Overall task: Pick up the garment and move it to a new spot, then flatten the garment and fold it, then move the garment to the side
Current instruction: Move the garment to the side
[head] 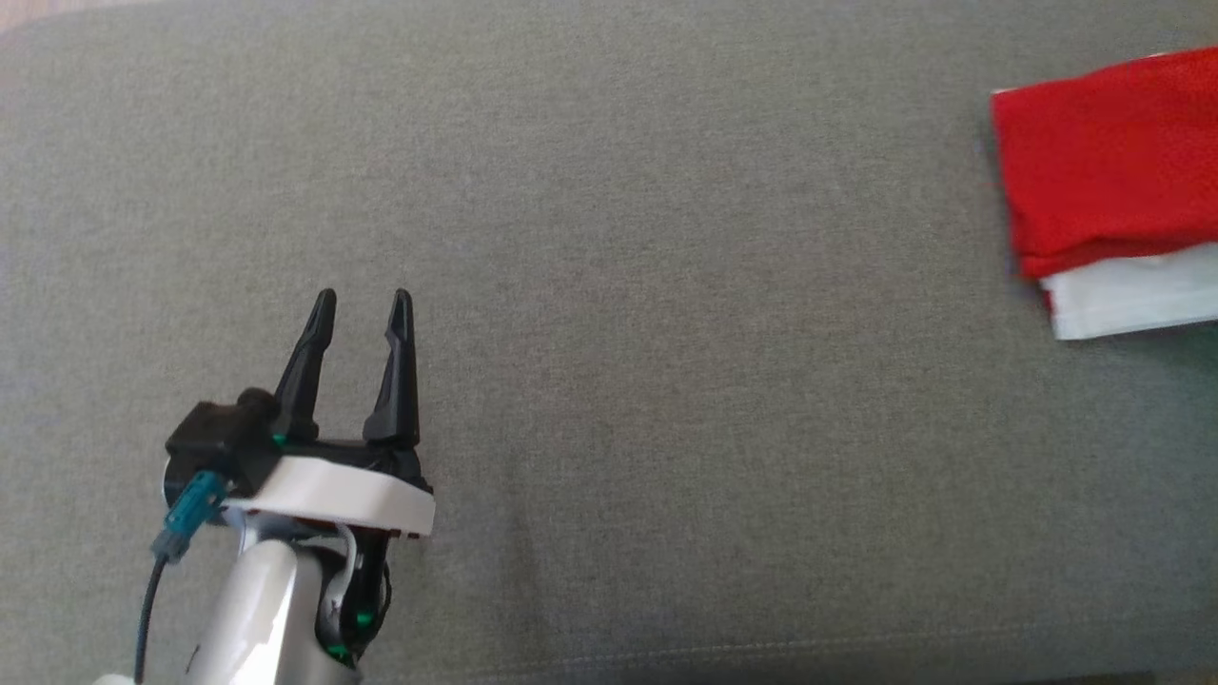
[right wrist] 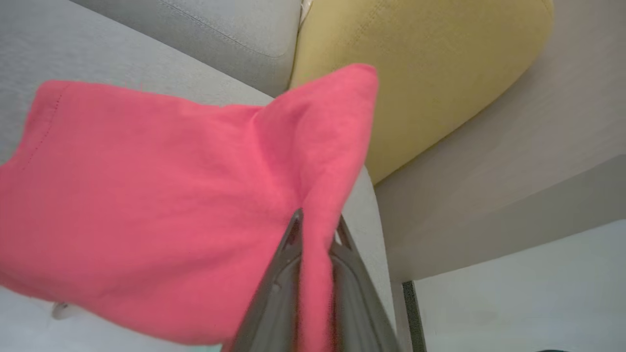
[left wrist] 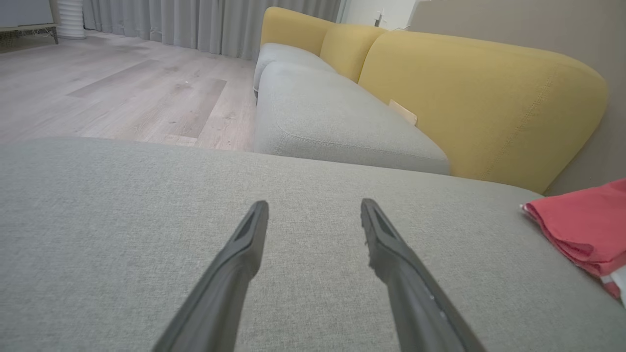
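Observation:
The garment (head: 1109, 181) is folded, red with a white layer showing below it, and lies at the far right of the grey cushion (head: 666, 285). In the left wrist view the garment (left wrist: 582, 230) sits at the right edge. My right gripper (right wrist: 317, 233) is shut on a raised fold of the red garment (right wrist: 161, 205), the cloth pinched between its two fingers. My left gripper (head: 364, 306) stands open over bare cushion at the lower left, far from the garment. In its own view the left gripper (left wrist: 314, 208) has nothing between its fingers.
A yellow backrest (left wrist: 469, 93) rises behind the grey seat cushions (left wrist: 332, 117). Wooden floor (left wrist: 122, 88) lies beyond the cushion's far edge, with grey curtains (left wrist: 195, 24) at the back. A wide stretch of cushion separates the left gripper from the garment.

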### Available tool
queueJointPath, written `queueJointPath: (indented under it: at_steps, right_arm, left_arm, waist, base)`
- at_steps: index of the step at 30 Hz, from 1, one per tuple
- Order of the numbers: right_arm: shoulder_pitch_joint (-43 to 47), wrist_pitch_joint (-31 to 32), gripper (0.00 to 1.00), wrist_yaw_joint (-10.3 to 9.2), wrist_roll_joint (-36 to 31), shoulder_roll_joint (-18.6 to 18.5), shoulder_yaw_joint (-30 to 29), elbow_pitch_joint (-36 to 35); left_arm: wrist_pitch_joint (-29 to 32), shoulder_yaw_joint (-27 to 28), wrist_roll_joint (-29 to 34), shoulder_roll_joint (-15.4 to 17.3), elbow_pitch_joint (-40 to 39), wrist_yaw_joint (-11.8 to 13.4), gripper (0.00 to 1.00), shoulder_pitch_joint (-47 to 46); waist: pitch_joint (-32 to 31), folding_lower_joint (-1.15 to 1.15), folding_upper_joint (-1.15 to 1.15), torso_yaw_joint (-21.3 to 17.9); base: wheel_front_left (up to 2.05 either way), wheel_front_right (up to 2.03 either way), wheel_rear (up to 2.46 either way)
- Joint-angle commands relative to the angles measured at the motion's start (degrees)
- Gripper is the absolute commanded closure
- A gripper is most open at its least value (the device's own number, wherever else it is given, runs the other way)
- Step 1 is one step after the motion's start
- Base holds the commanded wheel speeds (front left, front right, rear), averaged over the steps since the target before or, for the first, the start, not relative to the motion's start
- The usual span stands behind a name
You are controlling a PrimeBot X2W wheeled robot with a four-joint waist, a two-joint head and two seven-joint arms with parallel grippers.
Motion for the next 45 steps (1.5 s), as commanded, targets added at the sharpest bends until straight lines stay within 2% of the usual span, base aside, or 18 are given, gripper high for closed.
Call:
queueJointPath:
  at_steps: [1, 4, 9, 14, 15, 16, 22, 27, 34, 38, 42, 45]
  right_arm:
    - [1.0, 0.7, 1.00, -0.05, -0.9, -3.3, -1.8, -0.4]
    - [1.1, 1.6, 1.00, -0.05, -1.5, -3.4, -3.7, 0.2]
    - [1.0, 4.7, 1.00, -0.05, -6.2, -3.6, -9.2, 0.5]
    - [2.3, 7.2, 1.00, -0.05, -9.5, -1.5, -14.7, -0.9]
    - [2.6, 7.5, 0.73, -0.05, -9.8, -1.1, -15.5, -1.2]
    - [2.8, 7.7, 0.00, -0.05, -10.0, -0.6, -16.5, -1.7]
    - [3.9, 8.5, 0.00, -0.05, -11.9, 3.4, -20.9, -6.6]
    - [5.2, 5.6, 0.00, -0.05, -11.2, 8.6, -22.1, -13.5]
    - [8.9, 2.4, 0.00, -0.05, -4.7, 18.9, -19.3, -25.3]
    - [13.9, 0.0, 0.00, -0.05, -0.9, 24.0, -17.0, -31.7]
    - [19.2, -3.0, 0.00, -0.05, 2.4, 28.4, -16.3, -36.2]
    - [23.5, -6.9, 0.00, -0.05, 2.1, 29.9, -14.6, -38.5]
  left_arm:
    - [-0.3, 1.9, 0.4, 0.3, -1.9, -0.2, 0.00, -2.4]
    - [-0.3, 1.8, 0.3, 0.3, -1.9, -0.2, 0.00, -2.5]
    - [-0.3, 1.9, 0.3, 0.3, -1.9, -0.3, 0.00, -2.8]
    - [-0.3, 1.7, 0.2, 0.3, -1.8, -0.4, 0.00, -3.4]
    - [-0.3, 1.6, 0.2, 0.3, -1.8, -0.4, 0.00, -3.6]
    - [-0.3, 1.6, 0.2, 0.3, -1.8, -0.4, 0.00, -3.7]
    - [-0.3, 2.1, 0.4, 0.3, -1.1, -0.7, 0.00, -3.7]
    - [-0.3, 2.4, 0.4, 0.3, -0.7, -0.7, 0.00, -3.3]
    - [-0.3, 2.4, 0.6, 0.3, -1.2, -0.8, 0.00, -1.6]
    - [-0.3, 2.9, -0.3, 0.3, -2.4, 0.0, 0.00, -0.1]
    - [-0.3, 2.5, -0.8, 0.3, -2.9, 0.4, 0.00, 1.3]
    - [-0.3, 2.3, 0.0, 0.3, -3.5, 0.6, 0.00, 2.3]
  waist:
    - [0.7, 0.00, 0.00, 0.5]
    - [1.0, 0.00, 0.00, 0.6]
    - [1.7, 0.00, 0.00, 0.7]
    - [2.8, 0.00, 0.00, 0.6]
    - [2.9, 0.00, 0.00, 0.6]
    - [3.1, 0.00, 0.00, 0.6]
    - [2.4, 0.00, 0.00, 0.3]
    - [-0.3, 0.00, 0.00, -0.1]
    - [-5.6, 0.00, 0.00, -0.2]
    - [-8.2, 0.00, 0.00, 0.2]
    - [-10.7, 0.00, 0.00, 1.0]
    - [-12.1, 0.00, 0.00, 1.7]
  base:
    - [0.00, 0.00, 0.00]
    - [0.00, 0.00, 0.00]
    - [0.00, 0.00, 0.00]
    - [0.00, 0.00, 0.00]
    - [0.00, 0.00, 0.00]
    - [0.00, 0.00, 0.00]
    - [0.00, 0.00, 0.00]
    - [0.00, 0.00, 0.00]
    - [0.00, 0.00, 0.00]
    - [0.00, 0.00, 0.00]
    - [0.00, 0.00, 0.00]
    - [0.00, 0.00, 0.00]
